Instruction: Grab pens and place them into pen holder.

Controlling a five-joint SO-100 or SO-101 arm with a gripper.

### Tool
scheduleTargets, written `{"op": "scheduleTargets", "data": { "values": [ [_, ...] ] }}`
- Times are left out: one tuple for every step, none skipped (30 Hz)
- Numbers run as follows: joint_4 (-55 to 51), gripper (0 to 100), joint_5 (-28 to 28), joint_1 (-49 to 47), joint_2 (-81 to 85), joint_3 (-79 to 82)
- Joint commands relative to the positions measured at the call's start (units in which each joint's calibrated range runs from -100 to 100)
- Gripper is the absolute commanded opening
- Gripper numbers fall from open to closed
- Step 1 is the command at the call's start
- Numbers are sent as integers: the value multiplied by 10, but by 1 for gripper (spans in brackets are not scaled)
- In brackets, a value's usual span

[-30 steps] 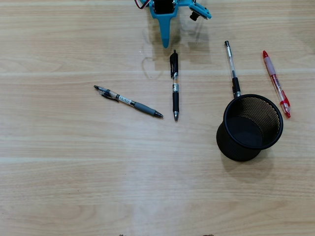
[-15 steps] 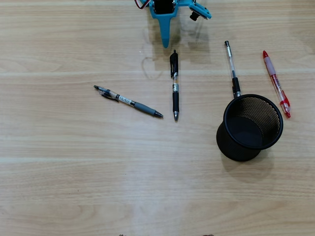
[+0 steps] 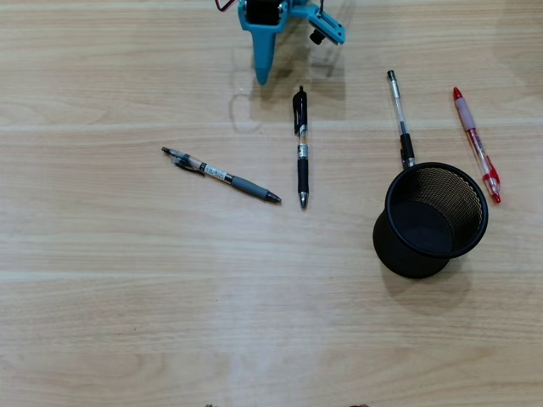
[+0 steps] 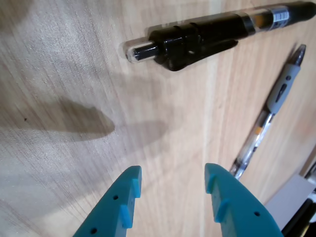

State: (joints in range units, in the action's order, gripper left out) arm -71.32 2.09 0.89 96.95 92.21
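Light wood-grain desk (image 3: 127, 339) seen from overhead. Teal claw (image 3: 262, 78) at top edge, a bit left of centre, tip pointing down into the desk area. In wrist view, claw (image 4: 170, 180) parted to a moderate gap, two teal fingers (image 4: 123, 197) with nothing between them, bare wood below, shadows on the desk. Four pens flat on desk, none in the cup. Black-clip pen (image 3: 300, 146) just below and right of claw, lying almost vertical in overhead view, black clip end toward top edge, clear mid-barrel with label, black grip, metal tip toward centre; wrist view shows its clicker end and black clip (image 4: 207, 37) near top of frame, apart from the fingers. Grey-grip pen (image 3: 222, 175) left of centre, diagonal, clear barrel with label, grey rubber section, tip pointing lower right; also at right in wrist view (image 4: 269, 113). Slim clear pen (image 3: 399, 119) right of centre, near vertical, black lower section reaching the pen holder's rim, contact unclear. Red and clear pen (image 3: 475, 144) near right edge, slightly slanted, just beside holder, not touching. Pen holder (image 3: 399, 254) right of centre: round black wire-mesh cup, solid rim, upright, empty inside.
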Motion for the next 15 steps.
{"op": "scheduleTargets", "data": {
  "values": [
    [0, 19, 3, -16, -9, 2],
    [3, 20, 3, -23, -9, 2],
    [3, 20, 3, -27, -9, 2],
    [3, 21, 4, -27, -9, 2],
    [3, 21, 4, -22, -9, 2],
    [4, 21, 4, -15, -9, 2],
    [4, 21, 4, -15, -9, 2],
    [1, 21, 4, -13, -9, 2],
    [2, 21, 4, -13, -9, 2],
    [3, 21, 4, -11, -9, 2],
    [3, 21, 4, -10, -9, 2],
    [3, 20, 4, -7, -9, 2],
    [3, 20, 4, -6, -9, 2],
    [4, 20, 4, -6, -9, 2],
    [4, 20, 1, -10, -9, 3]
  ]
}}
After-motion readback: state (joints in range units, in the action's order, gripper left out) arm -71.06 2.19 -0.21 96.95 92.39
